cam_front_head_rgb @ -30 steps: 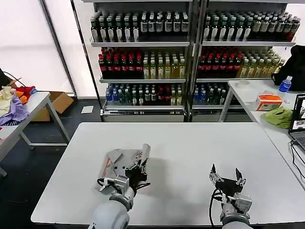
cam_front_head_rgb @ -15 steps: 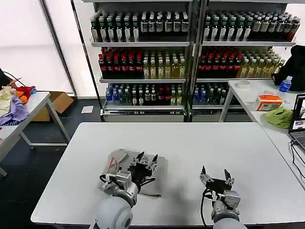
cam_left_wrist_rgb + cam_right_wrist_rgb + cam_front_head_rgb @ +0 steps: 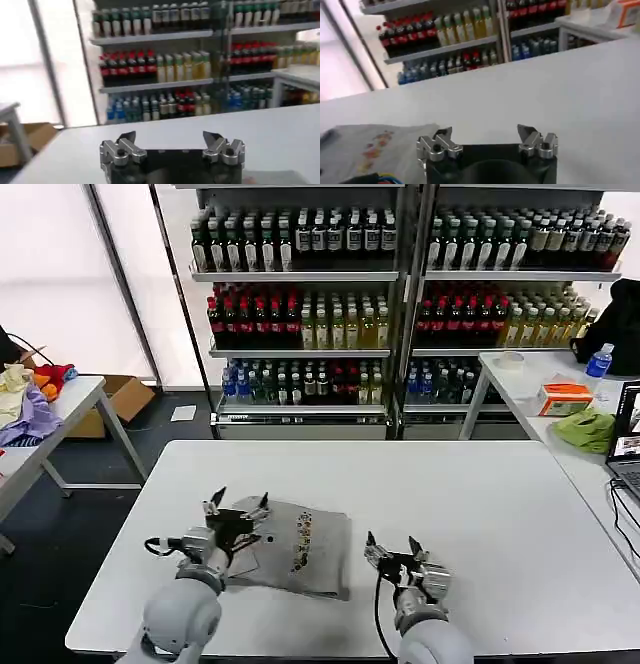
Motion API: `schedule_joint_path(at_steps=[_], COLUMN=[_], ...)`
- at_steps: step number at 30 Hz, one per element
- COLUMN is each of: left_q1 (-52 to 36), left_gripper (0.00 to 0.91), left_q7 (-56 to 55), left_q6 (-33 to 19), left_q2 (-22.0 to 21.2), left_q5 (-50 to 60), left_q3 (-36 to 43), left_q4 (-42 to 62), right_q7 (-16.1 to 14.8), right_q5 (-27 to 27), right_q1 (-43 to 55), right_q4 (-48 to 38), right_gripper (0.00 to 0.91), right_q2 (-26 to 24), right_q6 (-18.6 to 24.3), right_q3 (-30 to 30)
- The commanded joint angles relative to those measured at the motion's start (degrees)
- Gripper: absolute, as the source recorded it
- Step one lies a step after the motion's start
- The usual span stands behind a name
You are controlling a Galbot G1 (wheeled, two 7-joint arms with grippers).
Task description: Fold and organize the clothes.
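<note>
The grey T-shirt (image 3: 292,546) is lying folded into a flat rectangle on the white table (image 3: 480,484), both the left gripper (image 3: 238,506) and right gripper (image 3: 391,544) hovering spread and empty, suggesting little remaining beyond tidying.

Bottle-stocked shelves (image 3: 400,294) behind white table (image 3: 480,484) (dark floor).

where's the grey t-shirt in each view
Head view: grey T-shirt lies folded on the white table, between the two end effectors.
Left wrist view: a sliver at the lower right corner.
Right wrist view: at the lower left.
Shared landmark: bottle shelves.
</note>
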Motion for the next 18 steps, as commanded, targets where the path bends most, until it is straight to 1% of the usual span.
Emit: schedule_joint_path(at_steps=[1, 11, 12, 13, 14, 15, 16, 18], left_q1=[1.6, 2.7, 2.7, 2.7, 2.8, 2.8, 2.8, 2.7], left_gripper=[0.907, 0.907, 0.907, 0.907, 0.907, 0.907, 0.907, 0.907], left_q7=[-0.8, -2.0, -2.0, -2.0, -2.0, -2.1, -2.2, -2.3], left_q6=[0.3, 1.0, 1.1, 1.1, 1.0, 1.0, 1.0, 0.9], left_q2=[6.7, 5.2, 5.1, 5.0, 4.9, 4.9, 4.9, 4.9], left_q5=[-2.4, -4.3, -4.3, -4.3, -4.3, -4.3, -4.3, -4.3], left_q3=[-9.8, -10.6, -10.6, -10.5, -10.5, -10.5, -10.4, -10.4], left_q4=[-0.3, 0.2, 0.4, 0.5, 0.5, 0.5, 0.5, 0.5], right_q7=[2.3, 2.0, 1.8, 1.8, 1.8, 1.9, 1.9, 1.8], right_q5=[4.8, 3.1, 2.5, 1.9, 1.7, 1.6, 1.4, 0.9], right_q1=[8.2, 9.3, 9.2, 9.2, 9.2, 9.1, 9.1, 9.0], right_q4=[-8.6, -12.7, -12.8, -12.8, -12.9, -12.9, -13.0, -13.4], right_gripper=[0.907, 0.897, 0.816, 0.635, 0.484, 0.121, 0.0, 0.0], right_q2=[3.0, 7.1, 7.3, 7.3, 7.4, 7.5, 7.6, 7.7], right_q6=[-1.2, -1.2, -1.1, -1.0, -0.9, -0.8, -0.6, -0.2], right_q3=[-7.8, -10.1, -10.1, -10.2, -10.2, -10.2, -10.2, -10.2])
